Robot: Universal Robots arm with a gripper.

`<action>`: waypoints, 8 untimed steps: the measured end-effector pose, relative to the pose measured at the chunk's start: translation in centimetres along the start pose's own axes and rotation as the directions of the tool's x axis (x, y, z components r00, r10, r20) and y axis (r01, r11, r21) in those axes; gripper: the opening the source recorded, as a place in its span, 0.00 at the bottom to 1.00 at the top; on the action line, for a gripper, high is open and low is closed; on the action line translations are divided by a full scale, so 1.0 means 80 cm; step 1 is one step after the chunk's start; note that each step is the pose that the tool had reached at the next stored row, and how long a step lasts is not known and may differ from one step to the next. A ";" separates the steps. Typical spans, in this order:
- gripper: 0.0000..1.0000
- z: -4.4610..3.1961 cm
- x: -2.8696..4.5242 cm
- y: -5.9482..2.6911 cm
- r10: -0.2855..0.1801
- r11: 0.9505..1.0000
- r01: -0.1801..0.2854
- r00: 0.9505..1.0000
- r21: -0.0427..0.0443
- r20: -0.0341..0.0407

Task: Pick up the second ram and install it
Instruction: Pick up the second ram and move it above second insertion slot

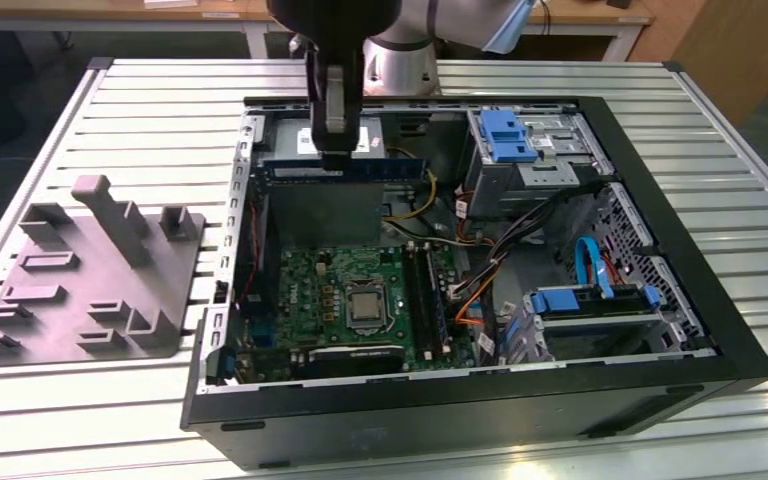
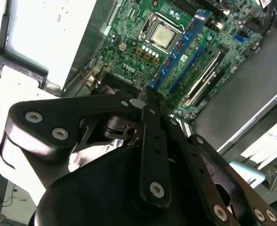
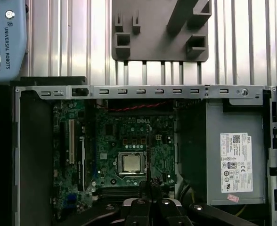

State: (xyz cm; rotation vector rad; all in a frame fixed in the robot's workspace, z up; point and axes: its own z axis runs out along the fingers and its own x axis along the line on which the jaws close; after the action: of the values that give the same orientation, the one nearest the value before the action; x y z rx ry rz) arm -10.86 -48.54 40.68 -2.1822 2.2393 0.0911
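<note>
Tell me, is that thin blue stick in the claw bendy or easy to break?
Probably stiff: the ram juts straight from the gripper without sagging. Likely light, since a narrow pinch holds it up. Possibly fragile: it is a thin board with bare chips along its face.

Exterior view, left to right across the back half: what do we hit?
Grey plastic fixture block → blue-green memory stick held in the black tool → blue plastic drive latch → black case's right wall.
</note>
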 end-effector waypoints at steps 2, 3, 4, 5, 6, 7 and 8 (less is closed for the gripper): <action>0.11 0.0046 0.0004 -0.004 0.000 1.000 0.000 1.000 0.000 0.000; 0.11 0.0068 0.0007 -0.007 0.000 1.000 0.000 1.000 0.000 0.000; 0.11 0.0090 0.0011 -0.009 0.000 1.000 0.000 1.000 0.000 0.000; 0.11 0.0110 0.0015 -0.011 0.000 1.000 0.000 1.000 0.000 0.000; 0.11 0.0132 0.0020 -0.013 0.000 1.000 0.000 1.000 0.000 0.000; 0.11 0.0154 0.0025 -0.014 0.000 1.000 0.000 1.000 0.000 0.000; 0.11 0.0176 0.0030 -0.015 0.000 1.000 0.000 1.000 0.000 0.000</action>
State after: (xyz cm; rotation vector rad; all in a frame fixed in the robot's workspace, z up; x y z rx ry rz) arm -9.67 -48.74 39.22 -2.1821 2.2392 0.0911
